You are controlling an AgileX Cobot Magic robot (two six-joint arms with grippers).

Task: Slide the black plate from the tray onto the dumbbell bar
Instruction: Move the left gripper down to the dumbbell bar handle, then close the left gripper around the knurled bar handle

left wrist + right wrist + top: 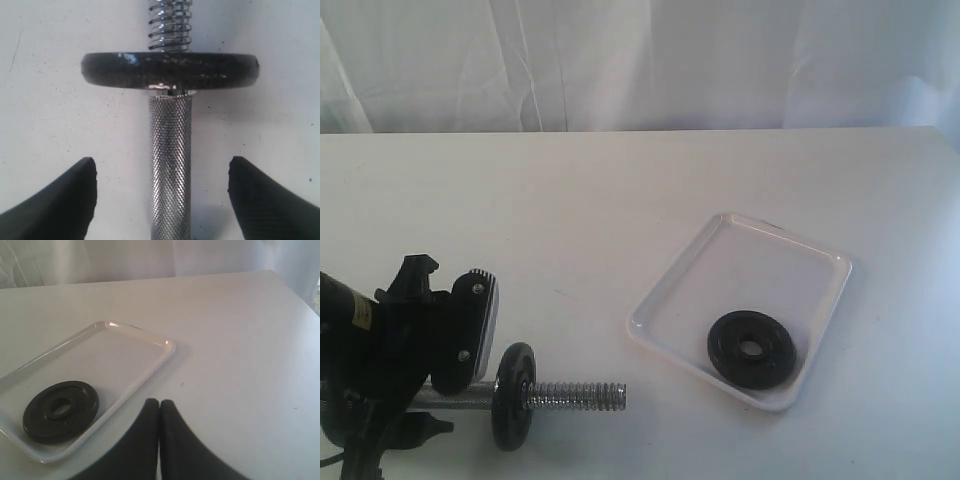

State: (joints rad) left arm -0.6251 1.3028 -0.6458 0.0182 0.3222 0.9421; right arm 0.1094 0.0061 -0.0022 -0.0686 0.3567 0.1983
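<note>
- Here, we find the black plate (751, 349) lying flat inside the tray (740, 265), close to one rim.
- The dumbbell bar (575, 396) rests on the tabletop (570, 220), well apart from the tray, with a second black disc (512, 396) threaded on it.
- Our left gripper (162, 170) is spread wide, straddling the bar's knurled shaft without touching it.
- Our right gripper (159, 407) is pressed together, empty, near the tray's rim.

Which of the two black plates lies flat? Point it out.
The black plate in the tray lies flat, with its hole facing up. The other plate stands on edge, already threaded on the dumbbell bar.
</note>
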